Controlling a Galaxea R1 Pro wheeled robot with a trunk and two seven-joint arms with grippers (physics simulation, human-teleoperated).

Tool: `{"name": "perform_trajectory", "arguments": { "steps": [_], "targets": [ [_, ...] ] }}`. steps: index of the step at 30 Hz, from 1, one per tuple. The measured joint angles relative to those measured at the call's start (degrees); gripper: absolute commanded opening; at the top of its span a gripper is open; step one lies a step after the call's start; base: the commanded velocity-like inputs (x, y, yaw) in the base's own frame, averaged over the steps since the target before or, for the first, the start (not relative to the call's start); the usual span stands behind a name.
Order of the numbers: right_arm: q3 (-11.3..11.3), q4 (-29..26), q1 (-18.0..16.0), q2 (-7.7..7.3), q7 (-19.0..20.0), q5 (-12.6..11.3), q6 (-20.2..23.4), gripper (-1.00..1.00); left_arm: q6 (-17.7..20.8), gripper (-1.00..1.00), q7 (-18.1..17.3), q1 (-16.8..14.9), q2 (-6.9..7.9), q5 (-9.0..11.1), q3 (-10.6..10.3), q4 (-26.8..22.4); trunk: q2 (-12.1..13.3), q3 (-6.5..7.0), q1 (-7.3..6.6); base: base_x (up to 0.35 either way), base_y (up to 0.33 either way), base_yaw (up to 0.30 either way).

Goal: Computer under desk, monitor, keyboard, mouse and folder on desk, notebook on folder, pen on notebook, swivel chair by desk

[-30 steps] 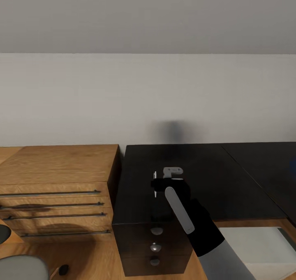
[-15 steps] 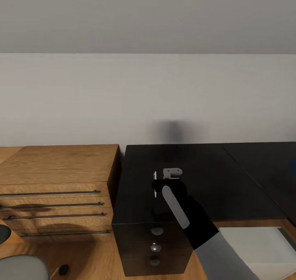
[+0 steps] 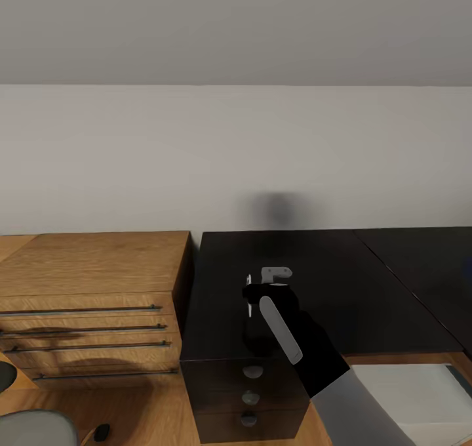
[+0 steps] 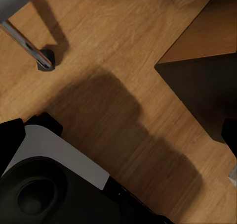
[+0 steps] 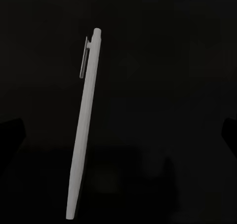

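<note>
A slim white pen (image 5: 86, 130) lies on the black desk (image 3: 347, 282); in the head view it is a thin white sliver (image 3: 248, 294) just past my right hand. My right gripper (image 5: 121, 130) hangs low over the pen, open, one dark fingertip on each side and neither touching it. My left gripper (image 4: 118, 135) is open over the wooden floor with nothing between its fingers. The swivel chair's grey seat (image 3: 29, 427) peeks in at the lower left, and one of its legs with a caster (image 4: 43, 61) is close to my left hand.
A wooden chest of drawers (image 3: 92, 269) stands against the desk's left side. The desk has a black drawer unit (image 3: 246, 393) below its front edge. A pale flat surface (image 3: 406, 387) lies under the desk to the right. My own base (image 4: 44, 184) is below the left hand.
My right arm has shifted slightly over the desk, and the head view has moved a little. The pen stays where it was.
</note>
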Motion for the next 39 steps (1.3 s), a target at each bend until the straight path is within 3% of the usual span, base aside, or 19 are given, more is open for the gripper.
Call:
{"name": "perform_trajectory", "arguments": {
  "steps": [29,39],
  "targets": [
    [-0.44,3.80,-0.89,0.24,0.32,-0.47,-0.27,1.00,0.27,1.00,0.11,-0.51,-0.09,-0.50,-0.74,0.01,0.00,0.00,0.01,0.086,0.050,0.000],
    [-0.52,10.63,-4.25,0.24,0.47,-0.76,-1.82,1.00,1.53,1.00,-0.08,-0.70,-0.13,-0.31,-0.76,0.01,0.00,0.00,0.02,0.003,0.001,0.000]
  ]
}}
